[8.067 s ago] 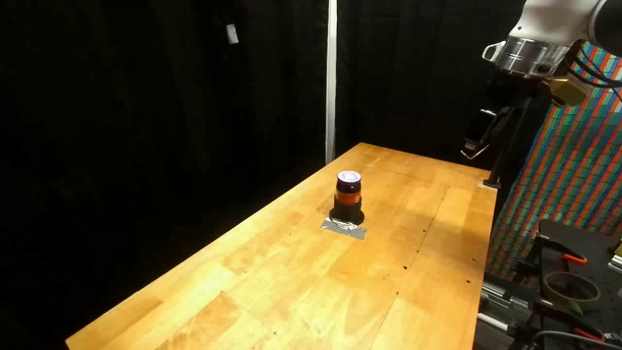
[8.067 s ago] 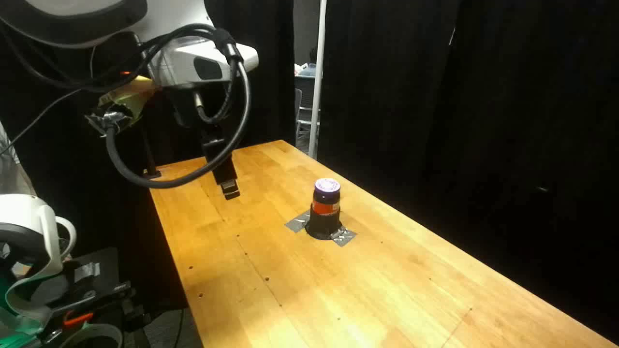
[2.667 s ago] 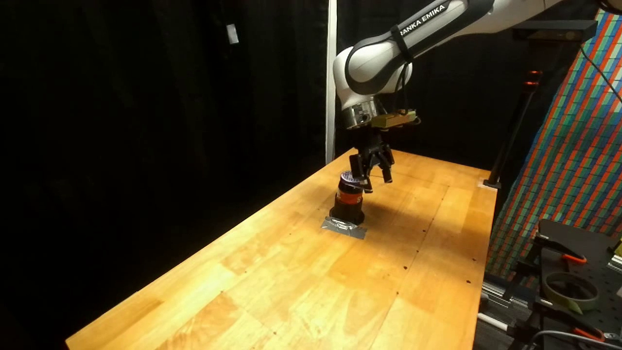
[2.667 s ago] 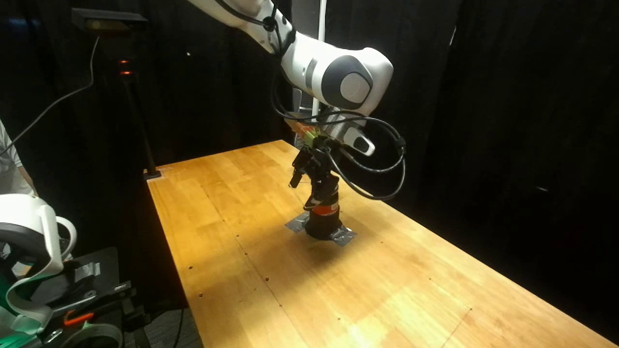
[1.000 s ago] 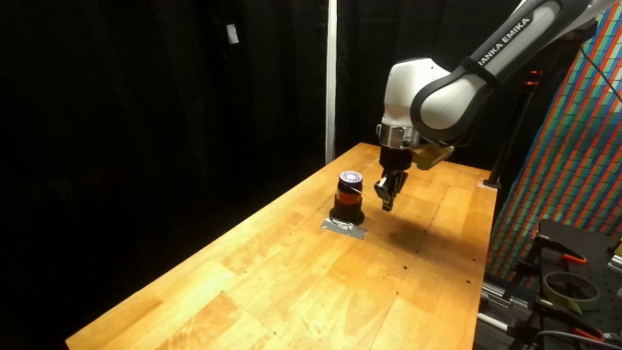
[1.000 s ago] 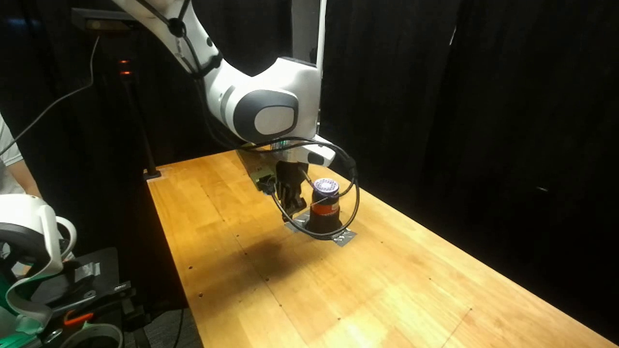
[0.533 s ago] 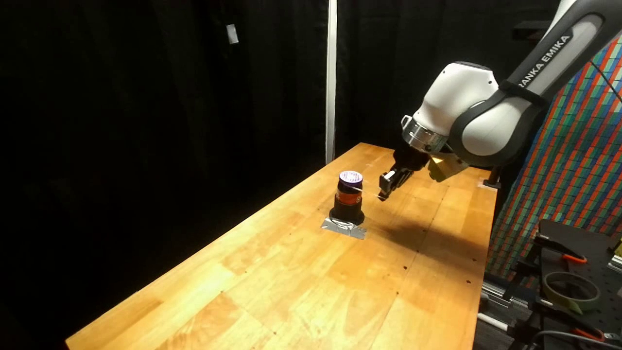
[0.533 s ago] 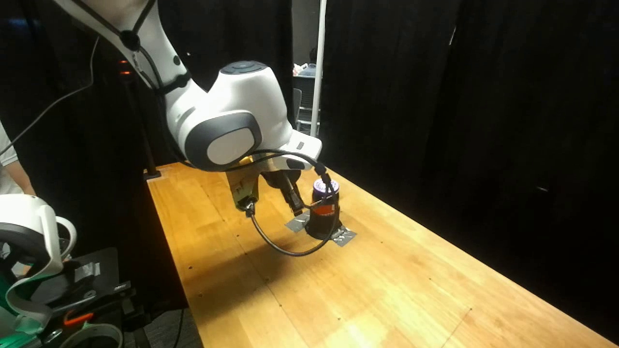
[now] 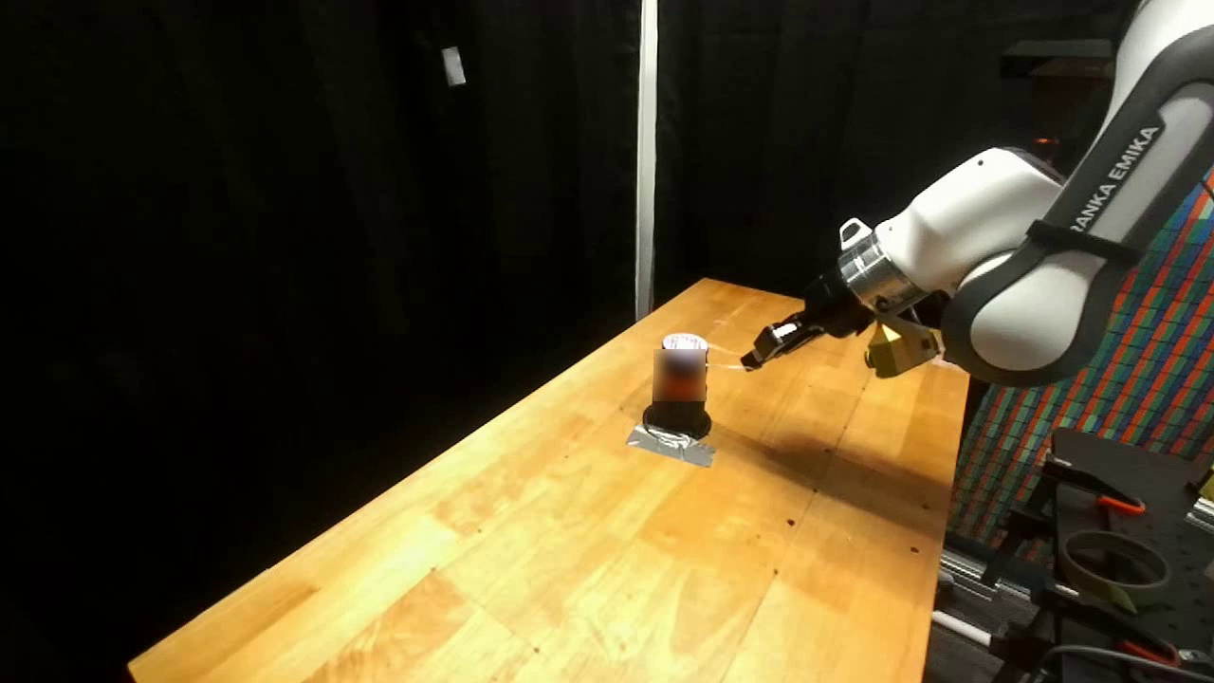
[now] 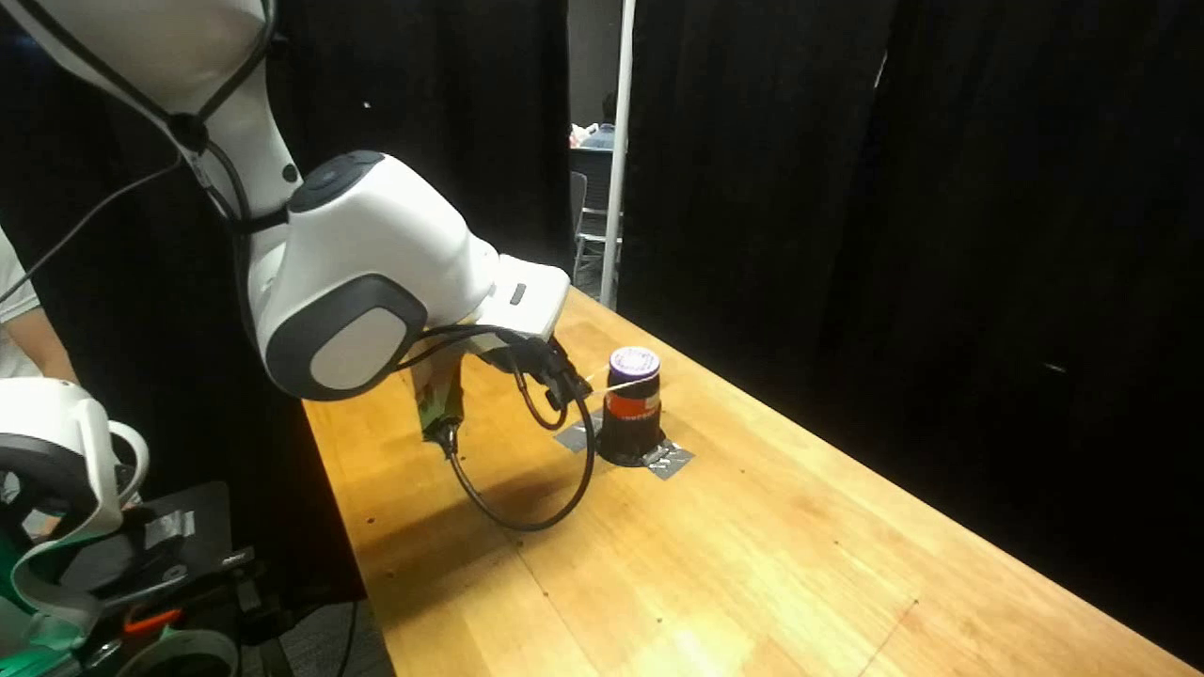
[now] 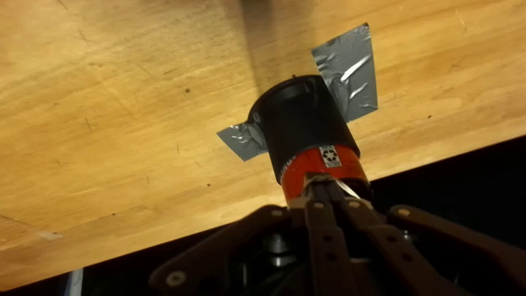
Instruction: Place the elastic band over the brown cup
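The brown cup (image 10: 635, 406), dark with an orange-red label and a purple-white lid, stands upright in a black holder (image 10: 628, 445). In both exterior views the pale elastic band (image 9: 726, 366) stretches from around the cup's upper part, under the lid, to my gripper (image 9: 750, 361). My gripper sits beside the cup, apart from it, tilted, with its jaws closed together. In the wrist view the band (image 11: 347, 189) loops around the shut fingertips of my gripper (image 11: 327, 187), in front of the cup's label (image 11: 296, 168). The lid is hidden there behind the fingers.
Grey tape patches (image 10: 670, 461) fix the holder to the wooden table (image 9: 569, 569). A black cable (image 10: 527, 527) loops below the wrist. A dark side stand (image 9: 1091, 455) with a tape roll (image 9: 1114, 569) is beyond the table edge. Black curtains hang behind.
Within the last second my arm has drawn back from the cup and tilted from pointing down to slanted. The fingers, spread over the lid earlier, are now shut. The band stays stretched.
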`<state>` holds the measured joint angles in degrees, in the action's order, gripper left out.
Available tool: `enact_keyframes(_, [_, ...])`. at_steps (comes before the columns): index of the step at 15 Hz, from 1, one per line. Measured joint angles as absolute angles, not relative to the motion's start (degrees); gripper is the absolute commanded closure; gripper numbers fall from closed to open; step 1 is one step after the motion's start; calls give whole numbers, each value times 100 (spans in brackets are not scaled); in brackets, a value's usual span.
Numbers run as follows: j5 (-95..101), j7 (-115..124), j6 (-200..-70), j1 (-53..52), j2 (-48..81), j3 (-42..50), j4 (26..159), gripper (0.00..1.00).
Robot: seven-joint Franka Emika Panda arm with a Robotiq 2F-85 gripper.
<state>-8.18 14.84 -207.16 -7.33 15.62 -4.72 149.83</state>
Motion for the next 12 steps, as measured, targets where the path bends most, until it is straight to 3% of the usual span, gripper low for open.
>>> enact_keyframes(6, [-800,2086,-23118,-635,1973,-800,15356,97])
enact_keyframes(7, [-795,2139,-23442,-634,2064,-805,15388,73])
enact_keyframes(8, [-794,2176,-23689,-632,2148,-807,15411,73])
enact_keyframes(9, [-789,2240,-23803,-623,2214,-812,15423,97])
enact_keyframes(12, [-714,2445,-23798,-539,2283,-858,15440,75])
